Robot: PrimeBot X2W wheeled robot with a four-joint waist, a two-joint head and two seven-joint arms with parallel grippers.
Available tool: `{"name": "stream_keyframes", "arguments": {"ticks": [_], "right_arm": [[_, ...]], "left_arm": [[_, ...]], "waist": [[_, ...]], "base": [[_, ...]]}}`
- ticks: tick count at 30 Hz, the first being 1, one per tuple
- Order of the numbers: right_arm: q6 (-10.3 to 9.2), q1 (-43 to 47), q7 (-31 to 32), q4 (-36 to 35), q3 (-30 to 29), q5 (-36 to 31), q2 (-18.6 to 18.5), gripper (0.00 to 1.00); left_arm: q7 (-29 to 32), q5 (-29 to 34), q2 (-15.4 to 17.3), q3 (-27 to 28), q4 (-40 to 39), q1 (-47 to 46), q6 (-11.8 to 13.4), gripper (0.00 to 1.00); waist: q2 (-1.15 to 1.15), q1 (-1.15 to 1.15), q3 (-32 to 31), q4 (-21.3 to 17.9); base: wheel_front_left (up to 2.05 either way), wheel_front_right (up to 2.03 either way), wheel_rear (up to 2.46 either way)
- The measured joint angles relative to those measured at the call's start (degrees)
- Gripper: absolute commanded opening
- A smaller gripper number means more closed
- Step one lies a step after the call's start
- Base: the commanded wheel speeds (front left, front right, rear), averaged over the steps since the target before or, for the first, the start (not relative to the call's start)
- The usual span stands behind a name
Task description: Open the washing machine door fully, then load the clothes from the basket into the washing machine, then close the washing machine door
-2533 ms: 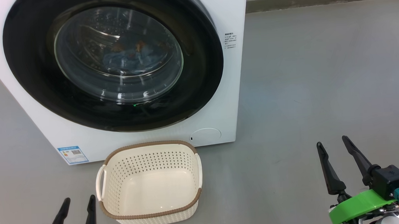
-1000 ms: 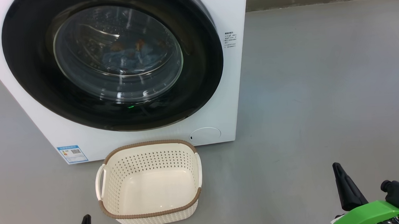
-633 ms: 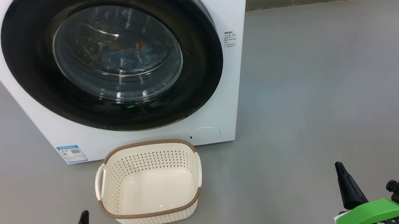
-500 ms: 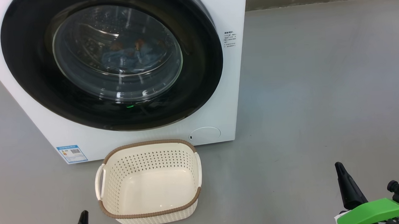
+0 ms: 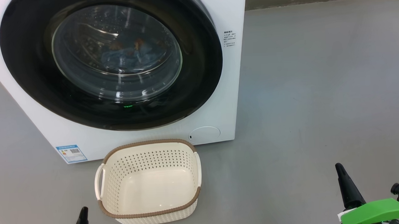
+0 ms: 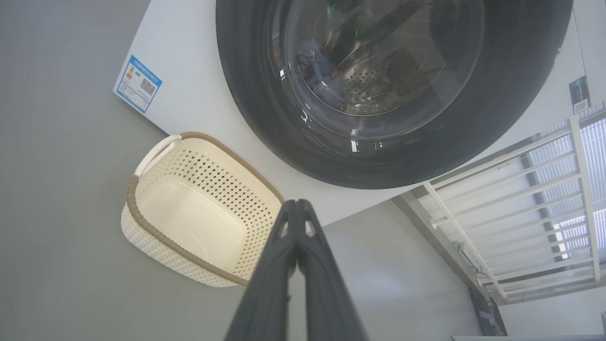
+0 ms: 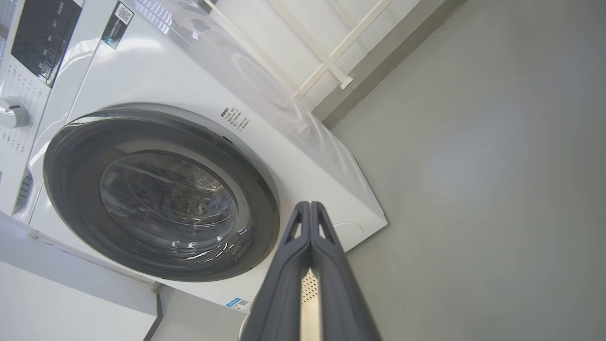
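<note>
The white washing machine [image 5: 232, 90] stands at the upper left with its washing machine door [image 5: 200, 58] closed flat against the front. Through the glass bowl I see the light blue clothes [image 5: 129, 56] lying in the drum. The cream basket [image 5: 147, 144] sits on the floor just in front of the machine, with nothing in it. My left gripper [image 5: 84, 211] is shut low at the basket's left, and its closed tips [image 6: 296, 204] point at the basket [image 6: 156, 237]. My right gripper [image 5: 339, 168] is shut far to the right, its tips [image 7: 310, 206] aimed at the door [image 7: 71, 189].
Bare grey floor [image 5: 319, 86] spreads to the right of the machine. A blue label sticker [image 5: 71, 153] and a round cover [image 5: 205, 134] mark the machine's lower front. A white railing [image 6: 521, 189] stands beyond it. The control panel [image 7: 42, 33] shows at the machine's top.
Since the earliest frame both grippers have gone from open to shut and dropped toward the head view's bottom edge. Over the last second they barely move. Door and basket stay put.
</note>
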Motion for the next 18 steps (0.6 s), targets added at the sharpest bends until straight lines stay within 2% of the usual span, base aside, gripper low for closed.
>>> {"name": "stream_keyframes", "arguments": {"ticks": [18], "right_arm": [[0.00,-0.6,3.0,0.5,-1.3,11.9,0.5,0.00]], "left_arm": [[2.8,-9.5,-1.2,1.8,0.0,-1.2,0.0,0.00]], "waist": [[0.00,0.00,0.2,-0.1]], "base": [[0.00,0.00,0.00]]}}
